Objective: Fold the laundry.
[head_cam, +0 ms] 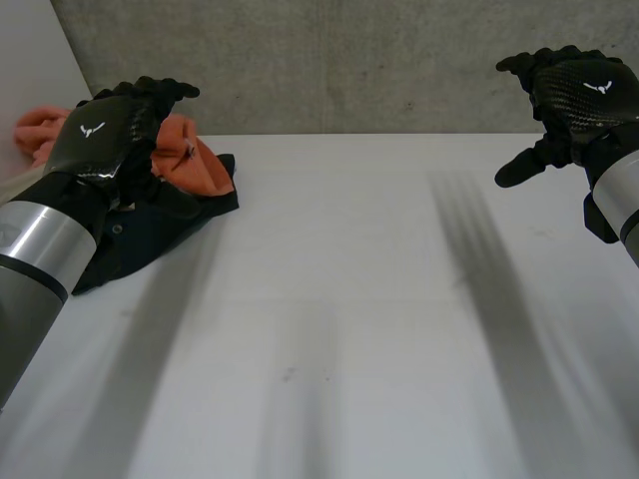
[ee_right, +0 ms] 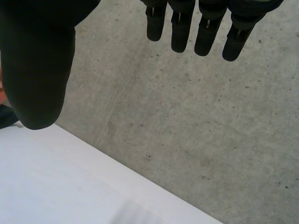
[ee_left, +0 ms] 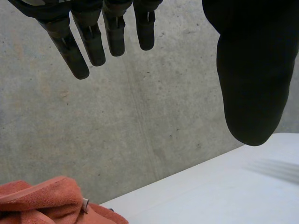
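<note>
A white tabletop (head_cam: 359,299) was set against a concrete wall (head_cam: 329,60). The laundry, an orange towel (head_cam: 200,165) heaped on a dark garment (head_cam: 150,235), was left crumpled and unfolded at the far left corner. The left hand (head_cam: 110,130) was held above it, fingers straight and empty, presumably for a first grasp. The right hand (head_cam: 574,95) was raised over the far right edge, likewise spread and empty, judged to be kept clear.
</note>
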`<state>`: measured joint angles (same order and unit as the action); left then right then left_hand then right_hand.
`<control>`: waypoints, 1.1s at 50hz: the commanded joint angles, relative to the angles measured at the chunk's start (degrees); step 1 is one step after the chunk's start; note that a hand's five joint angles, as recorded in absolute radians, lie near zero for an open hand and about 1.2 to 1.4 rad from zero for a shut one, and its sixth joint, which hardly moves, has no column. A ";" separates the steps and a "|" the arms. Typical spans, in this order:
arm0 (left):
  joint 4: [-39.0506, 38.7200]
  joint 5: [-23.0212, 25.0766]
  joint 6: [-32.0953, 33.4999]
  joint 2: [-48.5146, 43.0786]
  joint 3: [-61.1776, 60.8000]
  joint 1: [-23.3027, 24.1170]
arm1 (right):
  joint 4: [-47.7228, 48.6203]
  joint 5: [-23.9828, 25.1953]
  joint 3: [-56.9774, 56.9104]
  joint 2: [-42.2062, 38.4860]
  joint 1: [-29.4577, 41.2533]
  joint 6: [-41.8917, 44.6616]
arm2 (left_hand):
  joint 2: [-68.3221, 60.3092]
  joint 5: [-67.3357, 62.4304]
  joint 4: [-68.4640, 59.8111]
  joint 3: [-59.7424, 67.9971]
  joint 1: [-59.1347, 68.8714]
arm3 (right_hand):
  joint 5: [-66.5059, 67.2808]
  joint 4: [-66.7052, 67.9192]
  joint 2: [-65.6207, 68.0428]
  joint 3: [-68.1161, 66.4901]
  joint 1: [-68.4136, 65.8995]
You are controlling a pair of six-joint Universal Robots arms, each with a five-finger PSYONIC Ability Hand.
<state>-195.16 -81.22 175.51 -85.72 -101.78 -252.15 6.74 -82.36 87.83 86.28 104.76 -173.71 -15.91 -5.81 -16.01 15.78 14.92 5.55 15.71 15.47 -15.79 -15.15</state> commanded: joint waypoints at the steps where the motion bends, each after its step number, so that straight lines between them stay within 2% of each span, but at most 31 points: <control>1: 0.04 -0.08 -0.17 0.12 0.01 -0.01 | 0.03 0.01 0.24 0.03 0.18 0.03 | 5.91 5.81 6.01 -5.78 -4.92 | -5.55 -5.71 -5.47 5.79 5.15; 14: -1.27 -0.08 0.36 -0.41 5.09 -0.18 | 0.20 0.10 0.15 0.03 0.09 0.12 | 5.86 5.77 5.96 -5.74 -4.87 | -5.55 -5.71 -5.47 5.79 5.15; 18: -2.06 -0.26 3.25 -6.90 10.98 -3.43 | 0.20 0.10 0.15 0.03 0.01 0.12 | 5.69 5.60 5.79 -5.57 -4.70 | -5.55 -5.71 -5.47 5.79 5.15; 20: -2.06 0.18 7.99 -12.17 15.81 -6.24 | 0.20 0.19 0.23 0.03 0.01 0.12 | 5.69 5.60 5.79 -5.57 -4.70 | -5.55 -5.71 -5.47 5.79 5.15; 27: -2.06 0.54 23.90 -28.08 29.52 -8.88 | 0.03 0.19 0.24 -0.06 -0.08 0.21 | 5.69 5.60 5.79 -5.57 -4.70 | -5.55 -5.71 -5.47 5.79 5.15; 28: -2.06 0.45 27.57 -31.84 32.50 -9.76 | 0.11 0.19 0.32 -0.14 -0.08 0.21 | 5.69 5.60 5.79 -5.57 -4.70 | -5.55 -5.71 -5.47 5.79 5.15; 32: -2.85 0.80 35.05 -40.37 39.79 -12.83 | 0.12 0.19 0.32 -0.58 -0.26 0.30 | 5.53 5.43 5.63 -5.40 -4.54 | -5.55 -5.71 -5.47 5.79 5.15; 38: -5.67 2.99 38.24 -54.35 51.31 -15.12 | 0.38 0.19 0.32 -1.73 -0.52 0.30 | 5.02 4.93 5.12 -4.90 -4.03 | -5.55 -5.71 -5.47 5.79 5.15; 44: -5.23 3.96 38.33 -62.72 59.76 -16.27 | 0.55 0.19 0.24 -2.78 -0.61 0.30 | 2.17 2.08 2.27 -2.05 -1.18 | -5.55 -5.71 -5.47 5.79 5.15; 45: -5.23 3.96 38.33 -63.42 60.55 -16.36 | 0.55 0.19 0.15 -3.22 -0.61 0.38 | -0.34 -0.43 -0.24 0.46 1.33 | -5.55 -5.71 -5.47 5.79 5.15; 47: -5.14 4.05 38.33 -64.57 62.14 -16.18 | 0.64 0.19 0.15 -3.57 -0.61 0.65 | -20.63 -20.72 -20.53 20.75 21.62 | -5.55 -5.71 -5.47 5.79 5.15; 50: -5.75 3.36 38.07 -64.14 61.88 -15.22 | 0.47 0.19 0.15 -4.63 -0.61 2.05 | -63.94 -64.03 -63.84 64.06 64.93 | -5.55 -5.71 -5.47 5.79 5.15; 53: -5.93 2.82 37.71 -62.30 61.00 -13.99 | 0.38 0.10 0.15 -5.42 -0.61 3.72 | -64.09 -64.19 -63.99 64.22 65.08 | -5.55 -5.71 -5.47 5.79 5.15; 55: -6.37 2.30 37.01 -56.86 58.99 -12.06 | 0.38 0.10 0.24 -5.51 -0.61 4.25 | -64.09 -64.19 -63.99 64.22 65.08 | -5.55 -5.71 -5.47 5.79 5.15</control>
<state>-200.84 -77.72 213.61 -149.54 -39.93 -267.32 7.23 -82.20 87.99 81.71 104.14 -171.60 -65.98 -50.10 -66.87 64.44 60.64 2.44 11.96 12.09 -11.86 -12.83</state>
